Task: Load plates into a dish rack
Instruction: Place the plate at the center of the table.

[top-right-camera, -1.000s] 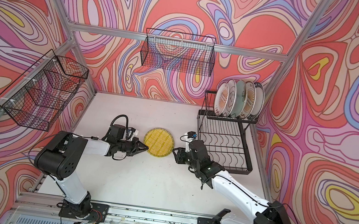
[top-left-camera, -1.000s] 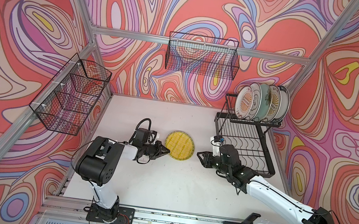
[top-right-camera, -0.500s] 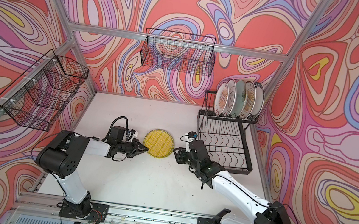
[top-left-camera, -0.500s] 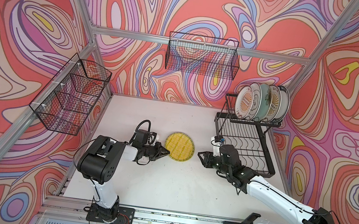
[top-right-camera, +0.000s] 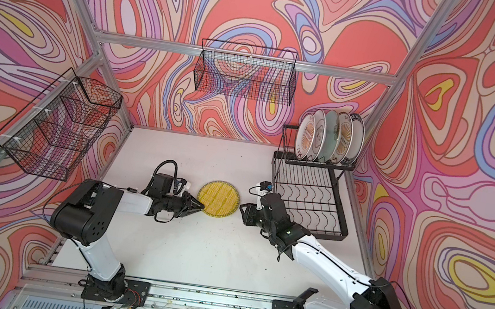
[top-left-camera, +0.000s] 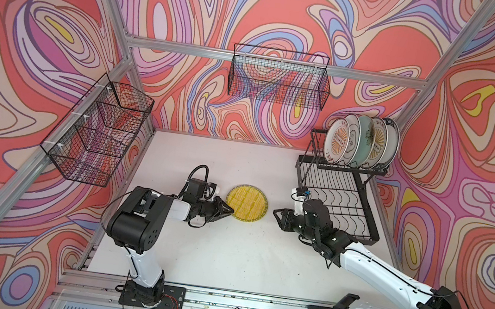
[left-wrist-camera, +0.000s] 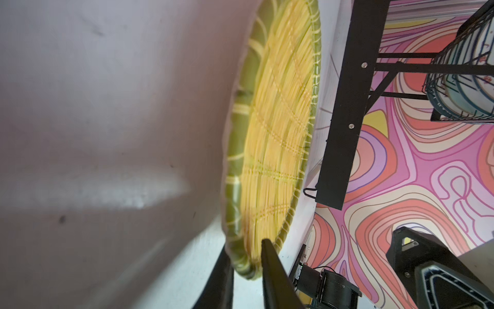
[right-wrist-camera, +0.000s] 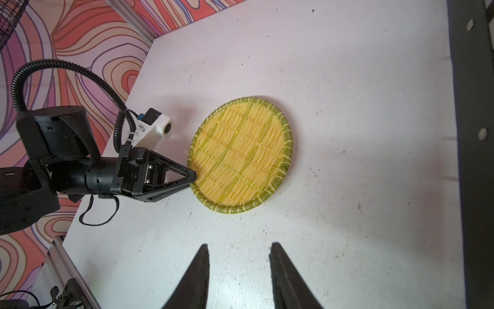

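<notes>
Left end effector [right-wrist-camera: 193, 177] astride plate [right-wrist-camera: 240, 155] rim

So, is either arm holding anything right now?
The right jaws stand open, empty. The left jaws straddle the yellow plate at its rim, the plate flat on the table; a firm pinch cannot be told.

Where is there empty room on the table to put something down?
Free: the bare table in front of the yellow plate, down to the front rail, and the strip behind it up to the back wall. Crowded: the middle, where the left gripper is at the plate's rim and the right gripper hovers, and the dish rack corner.
</notes>
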Robot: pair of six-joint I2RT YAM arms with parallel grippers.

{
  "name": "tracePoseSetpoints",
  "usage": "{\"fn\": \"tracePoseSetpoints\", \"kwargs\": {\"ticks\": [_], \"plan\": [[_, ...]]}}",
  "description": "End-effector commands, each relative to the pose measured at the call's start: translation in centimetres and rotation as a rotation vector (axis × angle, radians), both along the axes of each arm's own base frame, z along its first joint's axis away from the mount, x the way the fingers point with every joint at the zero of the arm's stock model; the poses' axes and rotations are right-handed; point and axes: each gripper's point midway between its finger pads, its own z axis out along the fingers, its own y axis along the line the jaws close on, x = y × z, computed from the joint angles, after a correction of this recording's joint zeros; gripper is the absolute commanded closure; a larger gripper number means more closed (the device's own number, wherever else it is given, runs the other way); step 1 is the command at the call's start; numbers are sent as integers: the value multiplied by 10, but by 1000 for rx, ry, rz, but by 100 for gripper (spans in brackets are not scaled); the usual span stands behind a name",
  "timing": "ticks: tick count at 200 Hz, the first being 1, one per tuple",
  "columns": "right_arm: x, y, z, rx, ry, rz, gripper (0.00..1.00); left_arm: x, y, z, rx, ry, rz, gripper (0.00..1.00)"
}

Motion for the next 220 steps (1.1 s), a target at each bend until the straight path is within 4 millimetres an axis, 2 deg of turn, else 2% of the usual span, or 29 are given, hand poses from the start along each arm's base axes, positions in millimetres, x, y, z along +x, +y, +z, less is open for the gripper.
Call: {"fn": "tracePoseSetpoints", "kwargs": {"ticks": [1, 38, 64, 101, 131, 161, 220], "plan": [[4, -2, 8, -5, -11, -8, 61, 5, 2, 6, 37, -30, -5, 72], [6, -1, 5, -9, 3, -4, 60, 3, 15, 6, 141, -40, 23, 64], [8, 0, -3, -20, 31, -7, 59, 0, 24, 9, 203, -48, 39, 61], [23, -7, -39, 4, 152, -57, 56, -6, 48, 17, 349, -69, 92, 61], [30, 2, -64, 62, 212, -42, 56, -13, 72, 30, 486, -110, 128, 62], [36, 14, -76, 96, 236, -20, 56, -25, 96, 37, 624, -110, 143, 62], [46, 24, -96, 110, 272, -20, 56, -34, 99, 39, 603, -145, 191, 61]]}}
